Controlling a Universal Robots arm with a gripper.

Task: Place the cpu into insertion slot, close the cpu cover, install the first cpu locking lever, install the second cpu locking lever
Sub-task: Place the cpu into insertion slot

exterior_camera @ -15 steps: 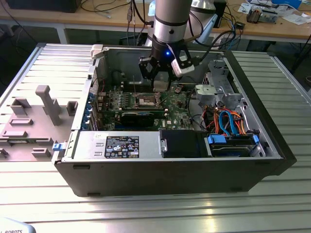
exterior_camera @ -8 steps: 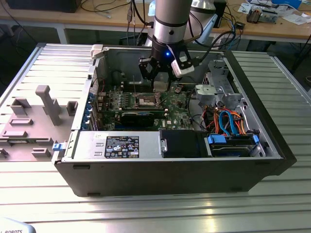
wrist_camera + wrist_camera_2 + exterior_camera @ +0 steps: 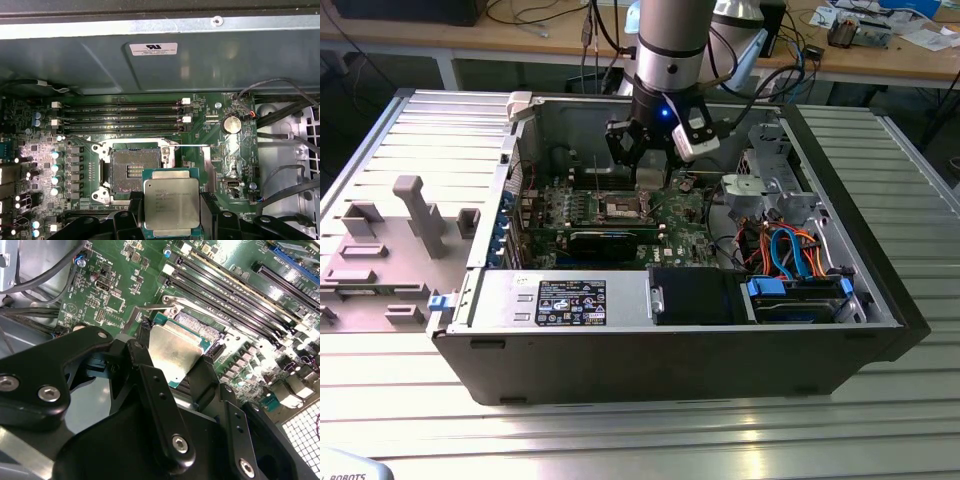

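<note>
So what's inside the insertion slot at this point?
In the first wrist view the insertion slot shows bare dark contacts, with no chip seated. One corner is covered by the cpu, which the gripper holds over it, so that part cannot be checked.

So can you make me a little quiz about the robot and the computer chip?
1. True or false: the cpu is sitting in the insertion slot.
2. What is holding the cpu? A) the gripper B) a person's hand C) nothing, it lies on the table
3. Fill the gap: the motherboard under the cpu is coloured ___.

Key: 1 false, the slot is empty and the cpu is held over the board. 2 A. 3 green.
</note>
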